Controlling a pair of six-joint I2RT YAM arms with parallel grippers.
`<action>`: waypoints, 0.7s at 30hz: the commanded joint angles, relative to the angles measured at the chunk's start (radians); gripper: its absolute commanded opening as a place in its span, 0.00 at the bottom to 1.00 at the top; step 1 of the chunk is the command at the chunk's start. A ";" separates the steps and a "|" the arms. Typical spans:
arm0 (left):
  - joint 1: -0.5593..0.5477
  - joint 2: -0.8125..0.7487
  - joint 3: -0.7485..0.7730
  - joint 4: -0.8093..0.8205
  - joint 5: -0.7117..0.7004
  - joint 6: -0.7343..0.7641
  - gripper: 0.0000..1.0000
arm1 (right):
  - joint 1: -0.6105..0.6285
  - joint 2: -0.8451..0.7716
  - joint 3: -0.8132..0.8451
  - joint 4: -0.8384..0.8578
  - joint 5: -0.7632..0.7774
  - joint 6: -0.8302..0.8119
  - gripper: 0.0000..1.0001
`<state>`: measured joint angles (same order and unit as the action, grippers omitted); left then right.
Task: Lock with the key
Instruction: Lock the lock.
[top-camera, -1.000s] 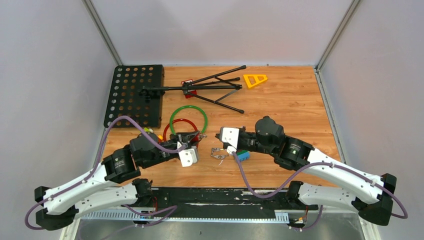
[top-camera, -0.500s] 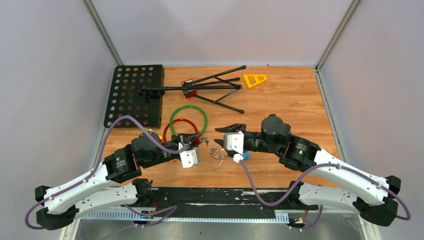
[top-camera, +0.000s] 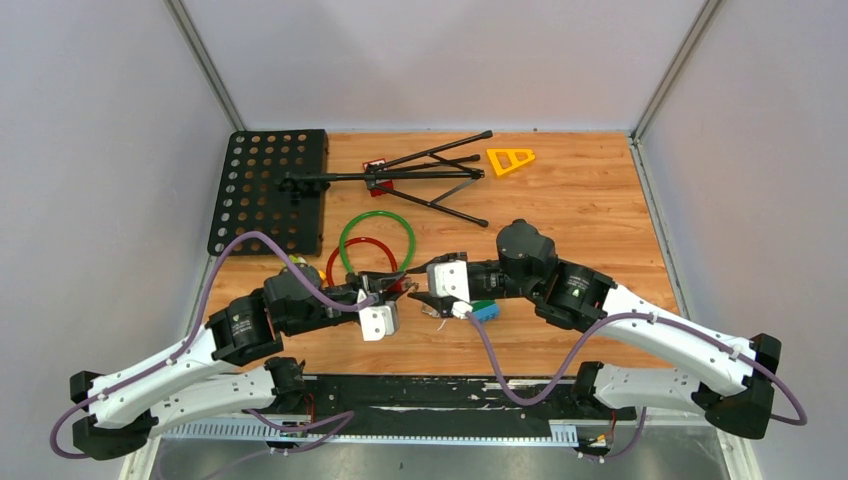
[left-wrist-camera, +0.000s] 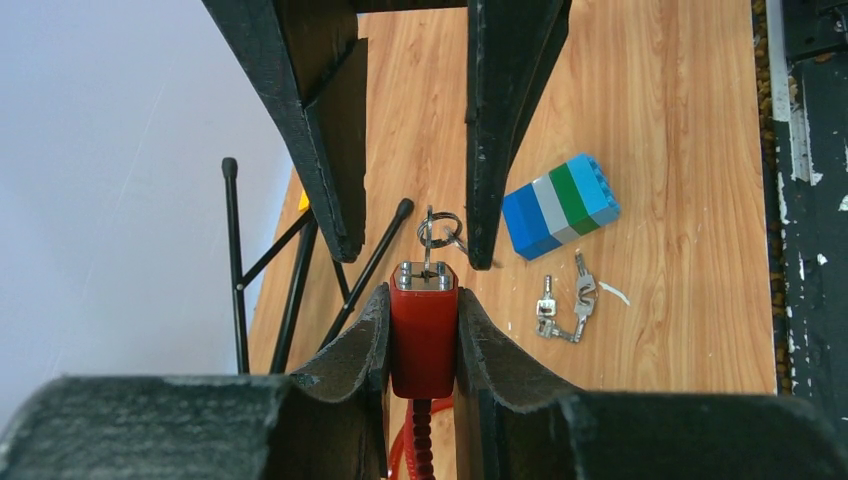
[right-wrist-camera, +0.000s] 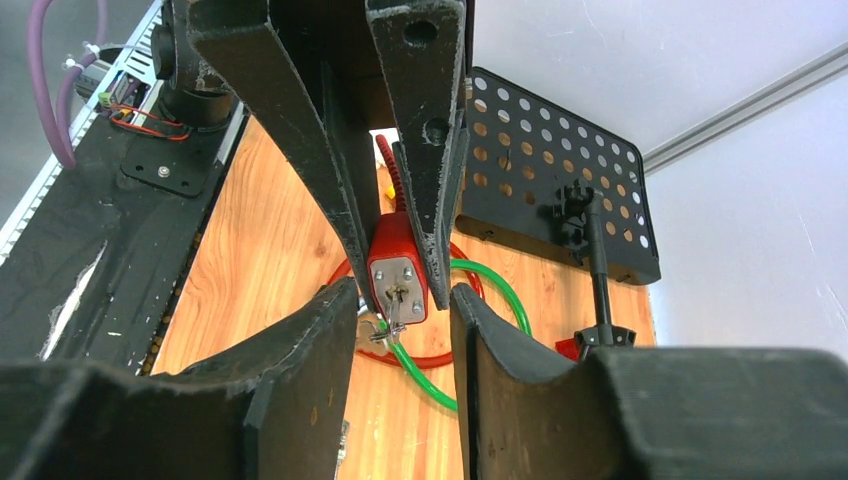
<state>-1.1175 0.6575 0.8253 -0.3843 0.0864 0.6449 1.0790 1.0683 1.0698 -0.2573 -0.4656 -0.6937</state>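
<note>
Both arms reach high over the wooden table (top-camera: 600, 200), meeting at its near middle with their wrists facing each other. My left gripper (left-wrist-camera: 422, 300) is clamped on the red lock (left-wrist-camera: 423, 345). My right gripper (right-wrist-camera: 400, 295) stands partly open, fingers flanking the key (left-wrist-camera: 430, 245) stuck in the lock's end, not pinching it.

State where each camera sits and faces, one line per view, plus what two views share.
Top external: above and behind the left arm and right arm, both visible, looking down on the table.
Left wrist: on the left arm, looking past the left tool, shut on the red lock, at the right tool.
Right wrist: on the right arm, facing the lock; its open fingers frame it.
Shared: both wrist views show the lock and key.
</note>
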 joint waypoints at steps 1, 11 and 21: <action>-0.002 -0.007 0.028 0.037 0.021 0.002 0.00 | 0.006 -0.001 0.028 -0.003 -0.003 -0.008 0.37; -0.003 -0.004 0.028 0.039 0.015 0.010 0.00 | 0.005 0.005 0.029 -0.068 0.057 -0.067 0.38; -0.002 0.008 0.026 0.049 0.027 0.009 0.00 | 0.004 0.003 0.026 -0.036 0.057 -0.051 0.38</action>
<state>-1.1175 0.6636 0.8253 -0.3836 0.0975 0.6453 1.0790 1.0794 1.0702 -0.3271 -0.4053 -0.7483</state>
